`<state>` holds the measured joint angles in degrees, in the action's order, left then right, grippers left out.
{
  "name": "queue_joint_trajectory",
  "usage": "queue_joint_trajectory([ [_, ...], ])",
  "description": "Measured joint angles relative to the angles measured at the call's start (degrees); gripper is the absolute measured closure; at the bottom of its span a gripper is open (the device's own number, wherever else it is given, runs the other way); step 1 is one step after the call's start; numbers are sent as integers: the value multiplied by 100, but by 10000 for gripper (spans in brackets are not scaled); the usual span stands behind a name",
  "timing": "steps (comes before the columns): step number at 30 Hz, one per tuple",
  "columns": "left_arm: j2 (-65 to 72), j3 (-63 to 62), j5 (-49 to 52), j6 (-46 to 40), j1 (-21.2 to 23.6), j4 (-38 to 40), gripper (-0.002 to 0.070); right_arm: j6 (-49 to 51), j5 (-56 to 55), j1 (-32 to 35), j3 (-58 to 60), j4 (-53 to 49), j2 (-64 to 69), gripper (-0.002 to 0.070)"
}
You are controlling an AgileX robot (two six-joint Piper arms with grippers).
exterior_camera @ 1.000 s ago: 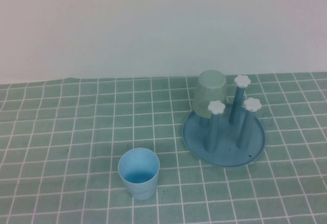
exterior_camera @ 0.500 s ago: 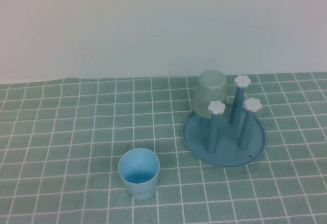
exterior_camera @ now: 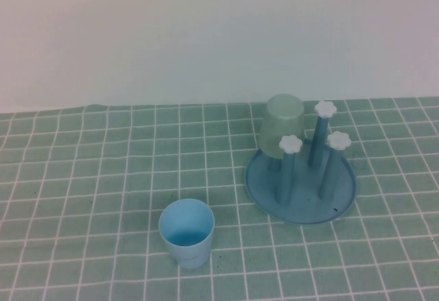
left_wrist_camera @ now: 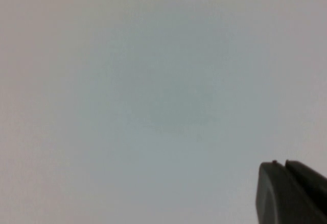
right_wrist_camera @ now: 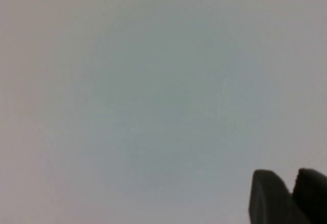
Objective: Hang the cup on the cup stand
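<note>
Beside the cup stand, toward its near left, the cup stood upright and mouth-up on the green tiled cloth, well apart from the stand's dish. A pale green cup already sat upside down over a far peg, leaving three white-knobbed pegs free. Neither arm showed from above; the left gripper and right gripper each faced only blank wall, and the left pincer was shut and the right slightly open. Smooth, tapered and handleless, the cup might slip from a pinch, or snag on a knob when turned over.
</note>
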<state>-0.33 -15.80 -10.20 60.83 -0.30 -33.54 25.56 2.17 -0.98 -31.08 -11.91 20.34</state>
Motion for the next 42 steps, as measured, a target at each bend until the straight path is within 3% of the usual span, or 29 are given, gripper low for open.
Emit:
queue_joint_trajectory([
  [2, 0, -232, 408, 169, 0, -436, 676, -67, 190, 0, -117, -159, 401, 559],
  [8, 44, -335, 1880, 307, 0, -404, 676, -347, 549, 0, -127, -696, 803, 559],
  [19, 112, -335, 1366, -144, 0, -457, 676, -383, 549, -407, -127, -542, 841, 559],
  [26, 1160, -525, 1633, -513, -11, -424, 676, -250, 825, -469, -127, -151, 1121, 559],
  [29, 1887, -858, 2106, -1337, -165, -394, 676, -389, 947, -623, -127, -125, 1224, 559],
  [32, 2680, -1294, 3216, -2905, -429, 240, 676, -655, 988, -754, -127, -114, 1249, 559],
  [36, 3800, -1852, 4592, -5508, -827, 1813, 676, -822, 1027, -807, -127, -105, 1249, 559],
  [42, 5051, -2218, 5037, -8035, -1228, 4692, 676, -850, 1177, -818, -127, 125, 1299, 559],
])
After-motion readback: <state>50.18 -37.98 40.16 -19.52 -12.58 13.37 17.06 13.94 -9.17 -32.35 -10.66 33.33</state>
